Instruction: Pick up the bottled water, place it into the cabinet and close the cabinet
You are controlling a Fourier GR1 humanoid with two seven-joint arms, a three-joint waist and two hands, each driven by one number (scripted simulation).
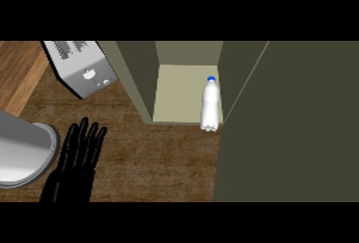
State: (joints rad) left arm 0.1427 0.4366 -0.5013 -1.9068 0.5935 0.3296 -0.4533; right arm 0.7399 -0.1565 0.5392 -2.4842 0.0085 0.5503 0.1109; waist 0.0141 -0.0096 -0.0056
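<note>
The white water bottle (210, 104) with a blue cap stands at the right front edge of the cabinet's pale floor (176, 95), close to the right wall. The dark olive cabinet door (288, 123) fills the right of the view, swung forward beside the bottle. My left hand (77, 156) rests open at the lower left, fingers straight and pointing up, holding nothing and well away from the bottle. My right hand does not show anywhere.
A silver toaster (80, 66) sits at the upper left on the wooden counter (154, 161). A grey round pot or bowl (21, 152) lies at the left edge beside my left hand. The cabinet's left wall (133, 80) stands between toaster and opening.
</note>
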